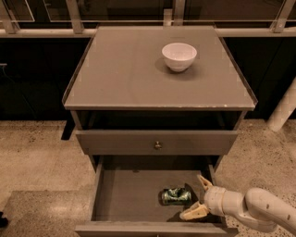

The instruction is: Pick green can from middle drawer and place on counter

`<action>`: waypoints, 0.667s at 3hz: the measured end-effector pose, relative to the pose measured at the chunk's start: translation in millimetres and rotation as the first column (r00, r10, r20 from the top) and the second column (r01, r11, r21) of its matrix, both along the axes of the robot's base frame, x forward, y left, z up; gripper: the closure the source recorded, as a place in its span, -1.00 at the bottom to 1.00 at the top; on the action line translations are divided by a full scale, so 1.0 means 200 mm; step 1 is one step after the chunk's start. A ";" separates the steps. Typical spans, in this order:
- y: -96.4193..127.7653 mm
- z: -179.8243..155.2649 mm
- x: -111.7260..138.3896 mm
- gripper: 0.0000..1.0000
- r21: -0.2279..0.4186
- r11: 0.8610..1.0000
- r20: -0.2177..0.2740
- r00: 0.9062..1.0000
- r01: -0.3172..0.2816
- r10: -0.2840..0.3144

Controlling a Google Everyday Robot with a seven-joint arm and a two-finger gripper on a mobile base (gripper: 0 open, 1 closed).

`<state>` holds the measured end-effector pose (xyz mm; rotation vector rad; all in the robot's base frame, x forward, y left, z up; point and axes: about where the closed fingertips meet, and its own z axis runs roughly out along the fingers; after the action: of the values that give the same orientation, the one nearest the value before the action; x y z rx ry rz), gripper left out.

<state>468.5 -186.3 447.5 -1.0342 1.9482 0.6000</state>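
White bowl (pixel 179 56) upright, grey drawer front (pixel 115 142) w/ small round knob (pixel 157 145), speckled beige floor (pixel 37 152), white post (pixel 282 111) far rt.

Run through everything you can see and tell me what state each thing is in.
middle drawer: pulled open
green can: on its side in it, ungripped
knobbed drawer: looks shut
white bowl: upright on counter
gripper: open, just right of the can

Looks like an office or lab test area, not a home: speckled polished floor (pixel 37 152), glass partition (pixel 125 9) w/ pale frames (pixel 46 32) behind, one plain grey cabinet (pixel 115 141) standing alone. The gripper (pixel 199 197) hangs in the open drawer (pixel 129 194), at right, fingers spread.
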 end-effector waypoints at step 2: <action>0.12 -0.13 0.16 -1.00 0.018 0.999 0.028 0.998 -0.050 0.050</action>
<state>501.5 -162.4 422.5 -1.0766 1.8943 0.6277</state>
